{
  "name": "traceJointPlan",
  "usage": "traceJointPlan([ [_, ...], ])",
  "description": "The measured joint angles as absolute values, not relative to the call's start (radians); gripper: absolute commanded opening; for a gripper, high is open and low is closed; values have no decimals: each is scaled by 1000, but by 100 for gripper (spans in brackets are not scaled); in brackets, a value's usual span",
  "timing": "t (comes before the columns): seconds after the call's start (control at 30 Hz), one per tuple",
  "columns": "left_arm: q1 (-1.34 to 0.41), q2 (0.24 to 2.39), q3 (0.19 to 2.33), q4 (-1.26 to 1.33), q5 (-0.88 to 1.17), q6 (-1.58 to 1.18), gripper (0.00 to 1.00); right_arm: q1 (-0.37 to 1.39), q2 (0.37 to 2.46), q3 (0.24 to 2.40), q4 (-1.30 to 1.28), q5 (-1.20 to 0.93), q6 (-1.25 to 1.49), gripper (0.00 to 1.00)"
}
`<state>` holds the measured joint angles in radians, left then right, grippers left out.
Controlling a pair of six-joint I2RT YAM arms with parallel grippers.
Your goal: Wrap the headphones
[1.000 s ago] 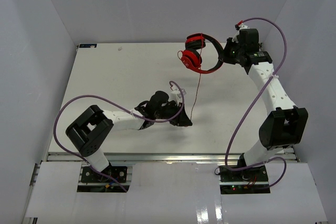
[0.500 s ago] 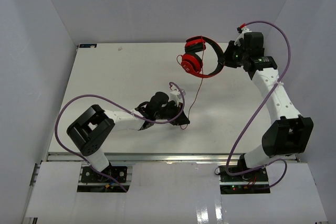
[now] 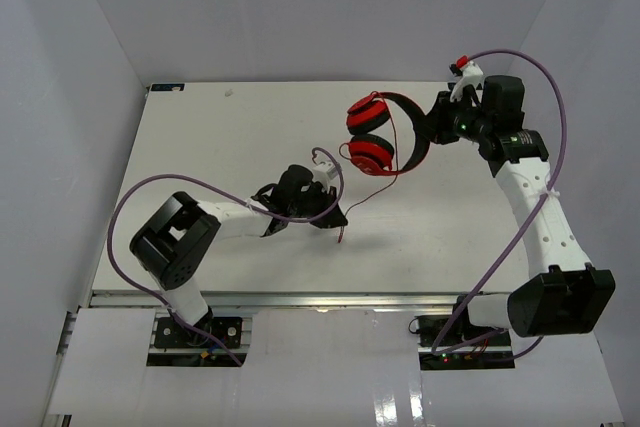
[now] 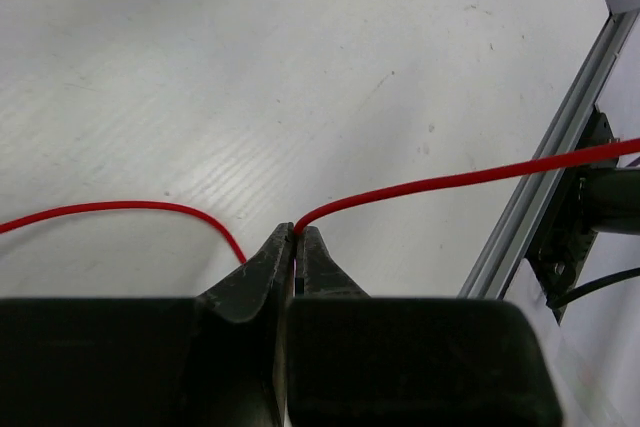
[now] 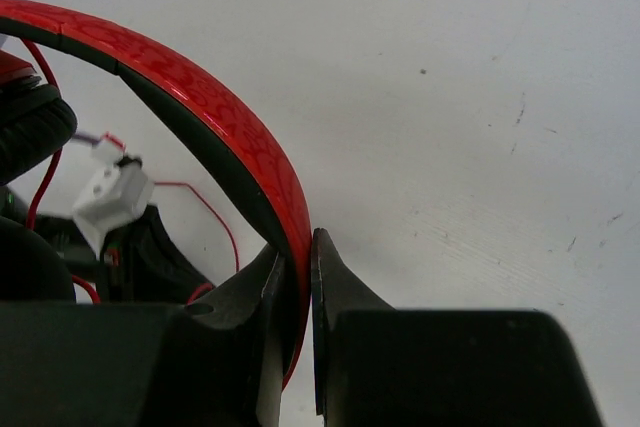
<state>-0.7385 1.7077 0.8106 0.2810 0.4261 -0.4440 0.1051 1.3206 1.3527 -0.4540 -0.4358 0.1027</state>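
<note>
Headphones [image 3: 385, 137] up over far-right tabletop [image 3: 200, 137], headband [image 5: 220, 122] pinched tight in R tool [image 5: 297, 247], cups to its left. Cord [image 4: 450, 179] drops to L tool [image 4: 296, 237], clamped on it, mid-tabletop.

Links [image 3: 545, 222]: white, rounded tubes
Joints [image 3: 170, 247]: chunky black housings
Cables [image 3: 111, 232]: thick purple, looping
Fingers [image 4: 250, 282]: matte black, tapered tips

Red headphones [image 3: 371, 155] aloft, thin cord [image 4: 450, 179] slack
</note>
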Motion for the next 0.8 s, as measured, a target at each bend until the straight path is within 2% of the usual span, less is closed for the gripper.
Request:
traceJointPlan([
  [0.17, -671, 1708, 871, 223, 465, -410, 0, 113, 1259, 1303, -474, -540, -54, 8],
  [0.37, -597, 1713, 991, 131, 517, -342, 0, 147, 1201, 1218, -504, -554, -241, 8],
  [0.8, -465, 1736, 1231, -104, 589, -262, 0, 224, 1090, 1071, -491, -356, -495, 8],
])
